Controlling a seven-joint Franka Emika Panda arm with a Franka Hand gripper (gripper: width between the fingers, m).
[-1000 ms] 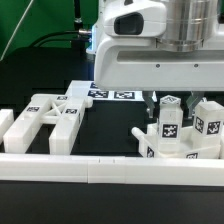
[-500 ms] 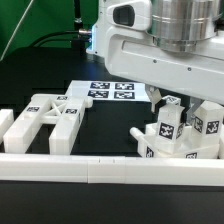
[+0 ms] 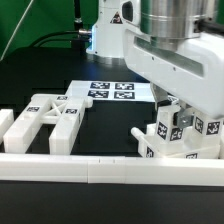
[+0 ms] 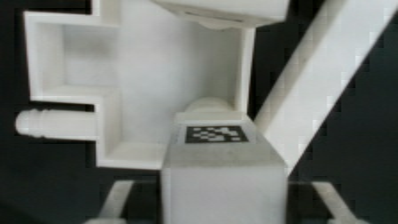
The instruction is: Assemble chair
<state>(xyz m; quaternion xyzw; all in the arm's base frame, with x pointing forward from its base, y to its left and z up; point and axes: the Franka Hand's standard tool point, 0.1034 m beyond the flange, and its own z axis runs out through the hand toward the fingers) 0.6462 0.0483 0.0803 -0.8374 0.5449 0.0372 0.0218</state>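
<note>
My gripper (image 3: pixel 172 108) comes down from above at the exterior view's right and is shut on an upright white chair leg (image 3: pixel 168 130) with a tag on its face. That leg stands on the blocky white seat (image 3: pixel 160 152), next to a second upright tagged leg (image 3: pixel 210 128). In the wrist view the held leg (image 4: pixel 222 150) fills the middle between my two fingers (image 4: pixel 118 200), with the seat (image 4: pixel 107 95) and a side peg (image 4: pixel 43 123) beyond it. A ladder-like chair frame (image 3: pixel 45 115) lies at the exterior view's left.
A long white border bar (image 3: pixel 100 168) runs across the front of the table. The marker board (image 3: pixel 112 88) lies flat at the back, on the black tabletop. The arm's bulky body hangs over the right half of the scene.
My hand has turned about the upright leg and its housing has swung to the exterior view's right. The leg's tag face has rotated with it. The ladder frame has not moved.
</note>
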